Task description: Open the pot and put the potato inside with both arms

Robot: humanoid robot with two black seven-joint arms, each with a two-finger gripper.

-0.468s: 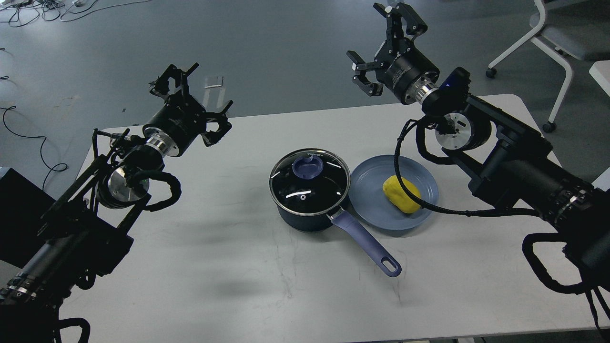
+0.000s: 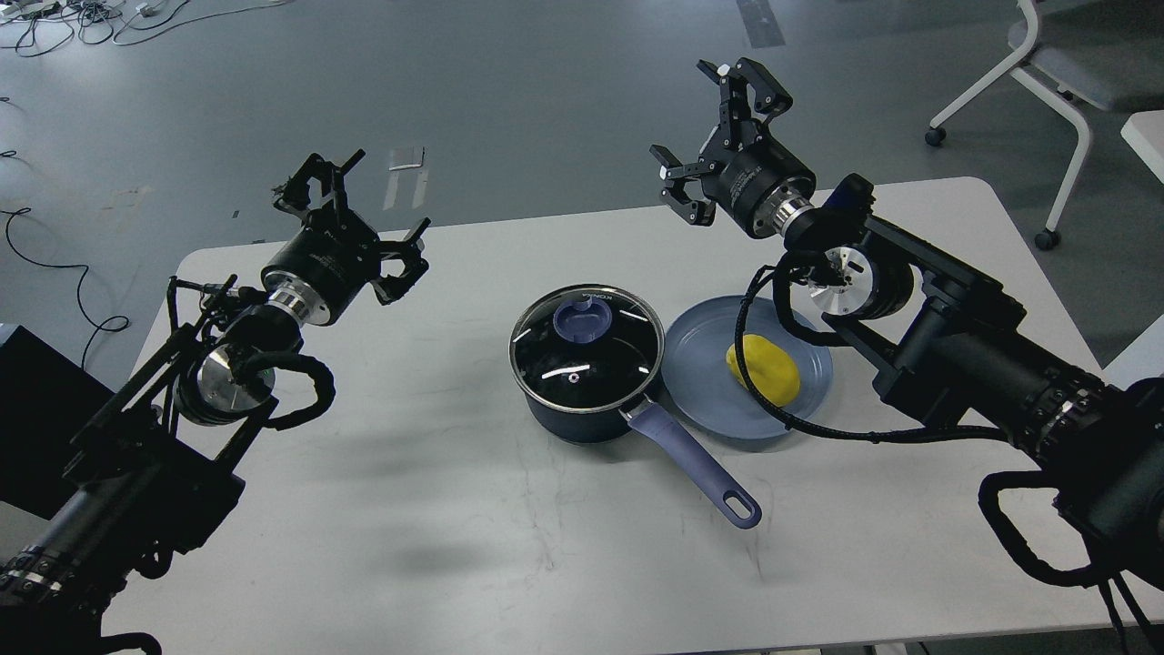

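A dark pot stands at the table's middle with its glass lid on; the lid has a purple knob. The pot's purple handle points toward the front right. A yellow potato lies on a blue plate just right of the pot, partly crossed by my right arm's cable. My left gripper is open and empty above the table's far left. My right gripper is open and empty above the table's far edge, behind the plate.
The white table holds only the pot and the plate. A white chair stands at the back right on the grey floor. Cables lie on the floor at the far left.
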